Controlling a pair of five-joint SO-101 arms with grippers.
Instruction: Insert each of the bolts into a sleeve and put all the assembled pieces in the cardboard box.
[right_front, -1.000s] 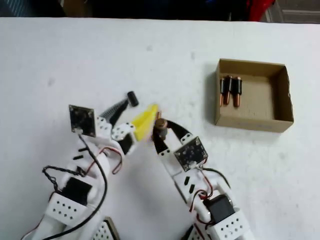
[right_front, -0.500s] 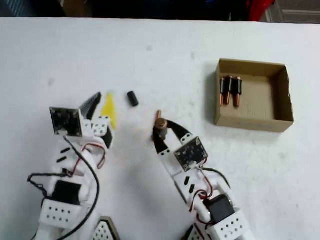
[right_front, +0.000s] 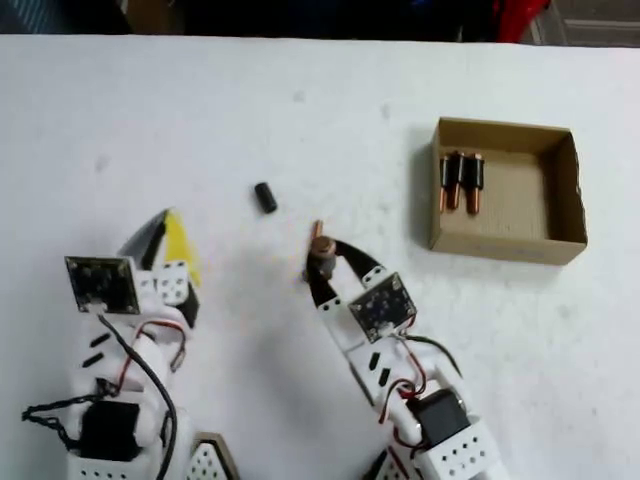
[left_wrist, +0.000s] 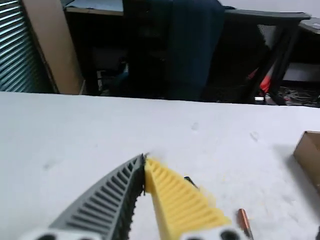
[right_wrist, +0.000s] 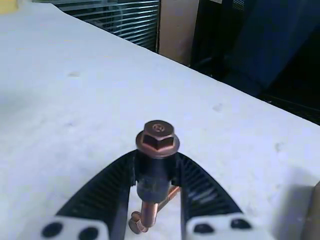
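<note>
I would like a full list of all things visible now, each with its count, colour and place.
cardboard box: 1, brown, on the table's right side.
assembled pieces: 3, black sleeves with copper bolts, side by side in the box.
loose sleeve: 1, black, on the table ahead of the arms.
held sleeve with bolt: 1, black and copper, between the right arm's fingers.
loose bolt: 1, copper, on the table under those fingers.
table: 1, white.
left end effector: 1, grey and yellow, shut, empty.
right end effector: 1, black, shut on the held sleeve.
</note>
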